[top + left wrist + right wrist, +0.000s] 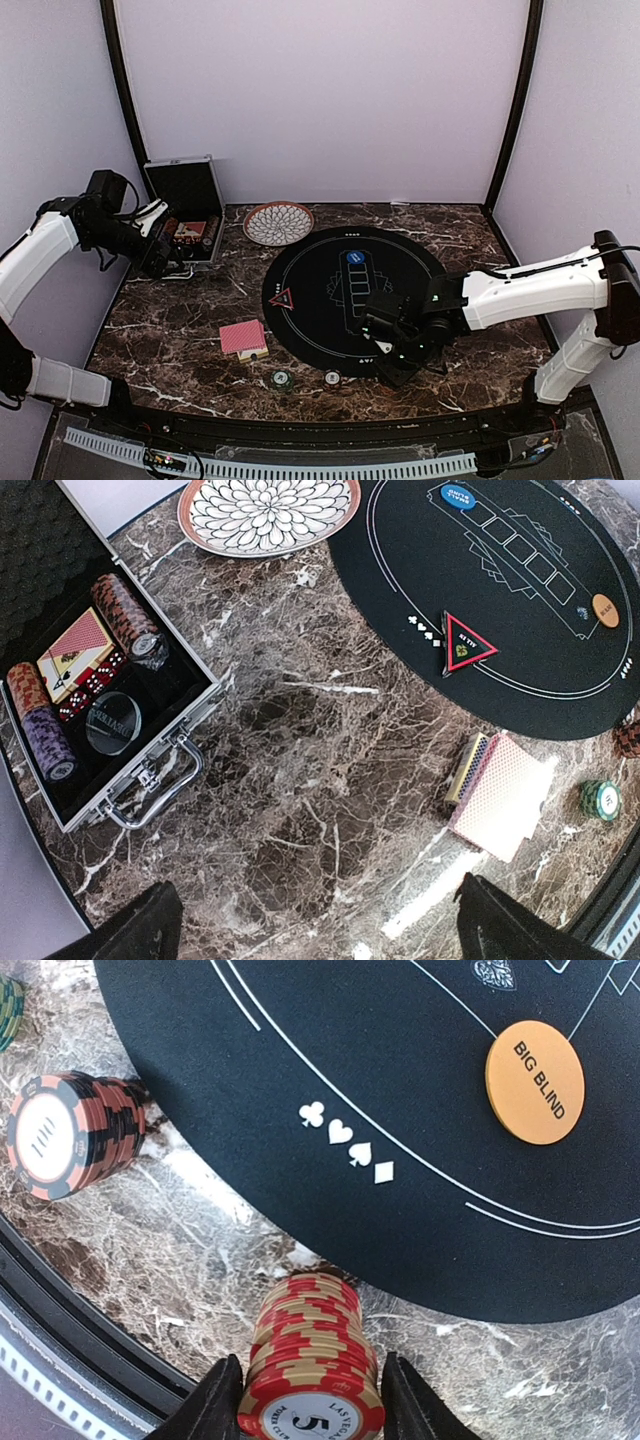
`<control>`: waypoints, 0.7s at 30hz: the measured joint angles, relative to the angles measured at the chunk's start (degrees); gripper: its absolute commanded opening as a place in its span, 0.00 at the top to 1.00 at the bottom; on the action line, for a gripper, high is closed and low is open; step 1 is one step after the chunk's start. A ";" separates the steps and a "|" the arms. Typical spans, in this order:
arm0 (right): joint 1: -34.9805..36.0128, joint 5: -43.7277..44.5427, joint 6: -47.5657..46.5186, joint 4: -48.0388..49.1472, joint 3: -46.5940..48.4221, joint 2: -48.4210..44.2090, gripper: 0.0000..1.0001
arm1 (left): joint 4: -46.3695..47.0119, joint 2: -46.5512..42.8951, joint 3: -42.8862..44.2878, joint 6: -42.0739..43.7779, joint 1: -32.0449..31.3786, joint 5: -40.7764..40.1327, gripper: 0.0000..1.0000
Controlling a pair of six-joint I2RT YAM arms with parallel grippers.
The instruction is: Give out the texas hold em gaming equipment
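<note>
Ideally, beside the round black mat [300, 1040], the left gripper [320, 885] hangs over the marble [300, 780] with jaws spread wide. The right gripper [311, 1362], pinching the red chip stack [308, 1315] by its sides, should hold it level and centred so no chip slides off. That stack sits upright just off the mat's near rim; its chips are red with cream edge stripes, the top one marked 5.

Cards [243, 337] lie left of mat [320, 270], chips [332, 377] seemingly before.
</note>
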 measured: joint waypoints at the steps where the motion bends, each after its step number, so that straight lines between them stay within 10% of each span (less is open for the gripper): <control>1: 0.00 0.00 0.00 0.04 0.00 0.00 0.56 | 0.00 0.00 0.15 0.00 0.00 0.00 0.01; 21: -0.02 1.11 -0.26 -3.13 2.93 -0.72 0.85 | -0.02 0.00 0.39 0.00 -0.11 0.02 0.01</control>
